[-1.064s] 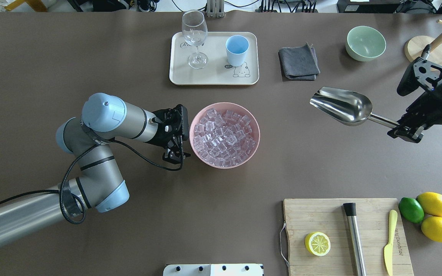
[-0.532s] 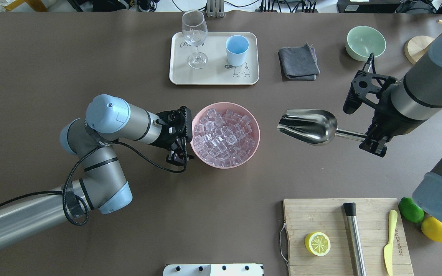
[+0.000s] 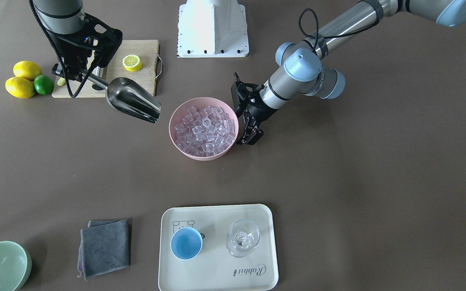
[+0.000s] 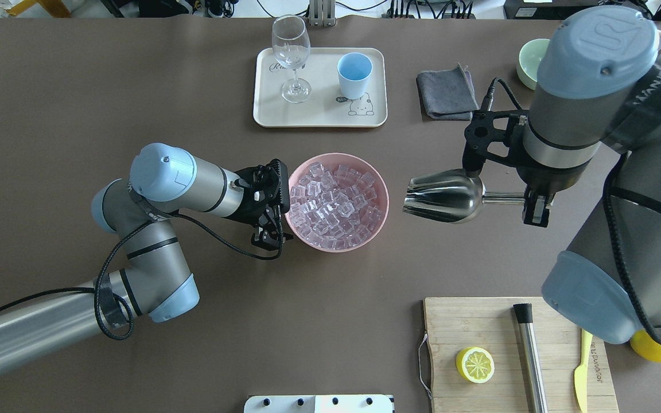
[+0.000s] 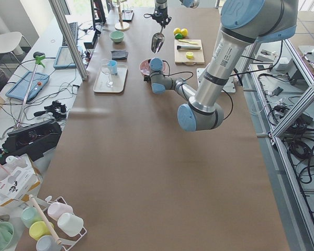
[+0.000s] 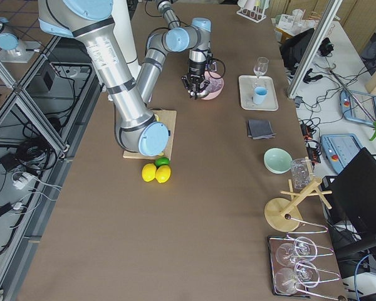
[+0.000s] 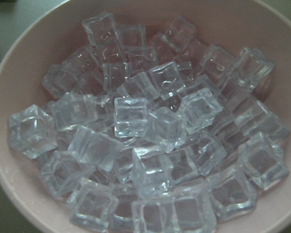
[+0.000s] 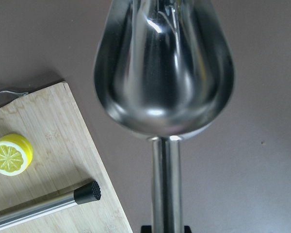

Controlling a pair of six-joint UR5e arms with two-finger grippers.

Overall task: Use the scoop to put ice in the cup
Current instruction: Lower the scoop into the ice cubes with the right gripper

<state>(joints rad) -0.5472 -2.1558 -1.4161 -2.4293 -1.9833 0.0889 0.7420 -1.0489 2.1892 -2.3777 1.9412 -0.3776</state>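
**A:** Holding the empty scoop [image 4: 442, 198], your right gripper [image 4: 533, 207] has its jaws clamped on the handle; the ice [image 4: 335, 202] sits beyond the scoop's mouth, in the pink bowl [image 4: 381, 186].

**B:** Dip in next, I'd judge. The cup [image 4: 354, 71] stands well away from those jaws. And your left gripper [image 4: 267, 232]?

**A:** Beside the bowl's rim. Its jaws are hidden, so I can't tell.

The small cubes of ice [image 7: 131, 116] are clear with a faint pinkish glint, in a round pale pink bowl [image 7: 242, 22]. The polished steel scoop [image 4: 442, 198] is mirror-silver, the small round cup [image 4: 354, 74] light blue, its rectangular tray [image 4: 319, 112] cream with a line-drawn bear.
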